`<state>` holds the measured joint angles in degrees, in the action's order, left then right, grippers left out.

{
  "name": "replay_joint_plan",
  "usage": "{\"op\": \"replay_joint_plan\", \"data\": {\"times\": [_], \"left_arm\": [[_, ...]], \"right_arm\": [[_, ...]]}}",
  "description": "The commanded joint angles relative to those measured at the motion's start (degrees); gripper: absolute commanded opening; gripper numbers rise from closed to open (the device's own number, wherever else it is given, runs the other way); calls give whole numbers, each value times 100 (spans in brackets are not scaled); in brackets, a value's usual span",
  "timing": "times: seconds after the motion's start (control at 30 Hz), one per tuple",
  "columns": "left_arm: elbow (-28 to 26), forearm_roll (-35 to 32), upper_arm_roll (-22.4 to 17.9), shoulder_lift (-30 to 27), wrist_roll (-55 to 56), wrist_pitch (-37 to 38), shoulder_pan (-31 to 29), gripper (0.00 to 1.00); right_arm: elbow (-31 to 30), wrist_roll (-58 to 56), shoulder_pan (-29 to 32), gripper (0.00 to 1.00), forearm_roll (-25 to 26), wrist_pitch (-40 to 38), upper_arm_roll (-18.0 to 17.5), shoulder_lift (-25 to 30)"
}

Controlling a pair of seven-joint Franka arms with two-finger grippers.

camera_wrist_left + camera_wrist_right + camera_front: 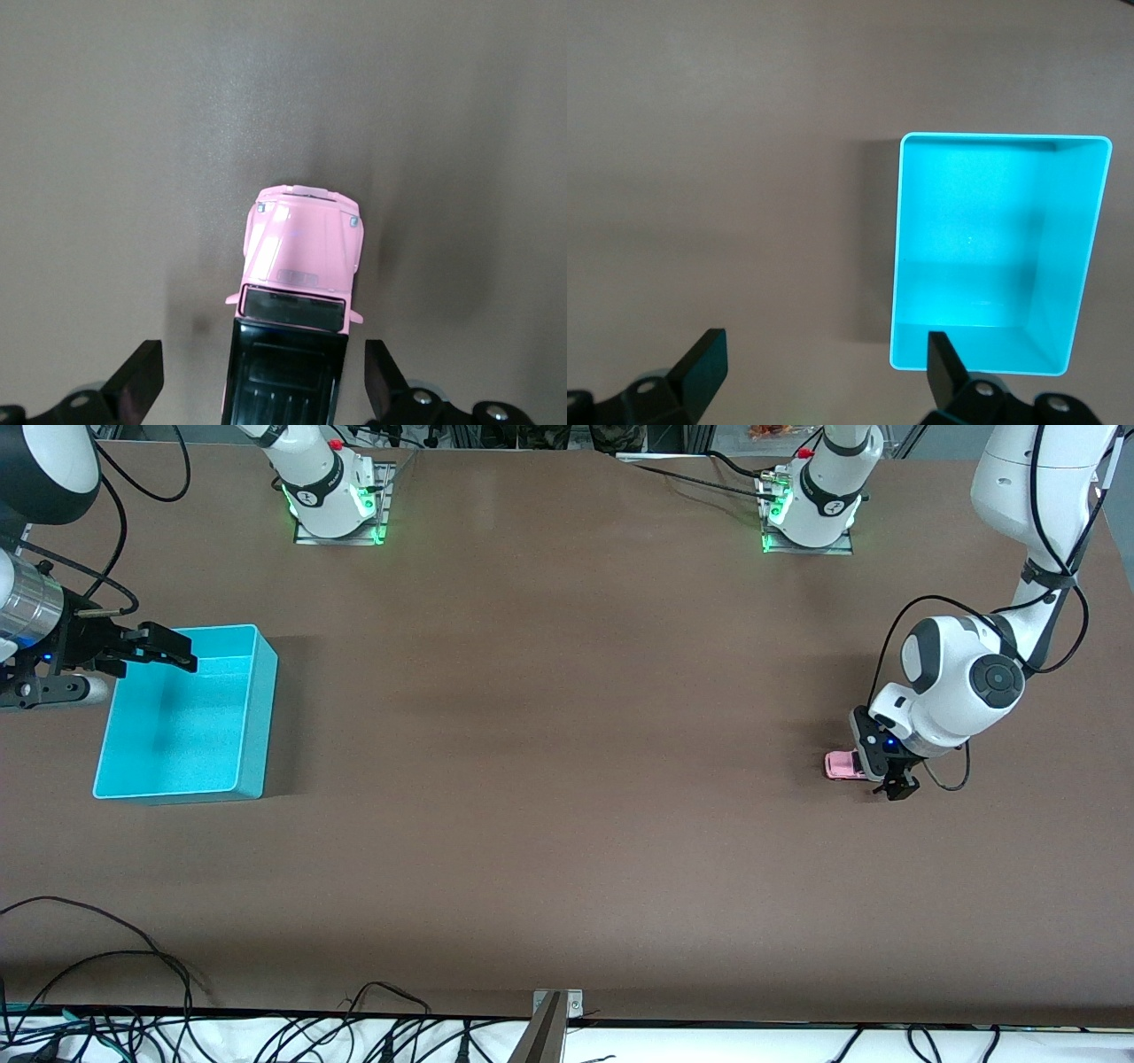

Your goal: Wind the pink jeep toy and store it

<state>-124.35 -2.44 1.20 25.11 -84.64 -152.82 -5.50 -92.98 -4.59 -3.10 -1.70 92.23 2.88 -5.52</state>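
Over pink jeep toy, left gripper (fingers spread), right gripper waiting.

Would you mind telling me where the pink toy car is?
The pink toy car sits on the table at the left arm's end, between the open fingers of the left gripper.

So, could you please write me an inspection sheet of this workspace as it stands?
Surface: brown table, bare in the middle.
Job's things: pink jeep toy on the table at the left arm's end; turquoise bin at the right arm's end, empty.
Clutter: nothing seen.
Grippers: left gripper open, straddling the jeep's black roof; right gripper open, over the bin's edge.
Cables: black cables along the table's near edge.
Surroundings: arm bases lit green.
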Motion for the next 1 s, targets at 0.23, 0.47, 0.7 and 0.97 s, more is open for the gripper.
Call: {"op": "replay_joint_plan", "data": {"times": [0.23, 0.47, 0.7, 0.97], "left_arm": [[7, -63, -41, -76, -167, -37, 23, 0], [7, -203, -41, -164, -202, 24, 23, 0], [-2, -459, -32, -462, -167, 568, 225, 0], [-309, -424, -15, -638, -158, 1105, 418, 0]], "right_arm": [[113, 2, 12, 100, 56, -99, 2, -37], [113, 2, 12, 100, 56, -99, 2, -37], [105, 11, 12, 100, 56, -99, 2, -37], [105, 11, 12, 100, 56, -99, 2, -37]]}}
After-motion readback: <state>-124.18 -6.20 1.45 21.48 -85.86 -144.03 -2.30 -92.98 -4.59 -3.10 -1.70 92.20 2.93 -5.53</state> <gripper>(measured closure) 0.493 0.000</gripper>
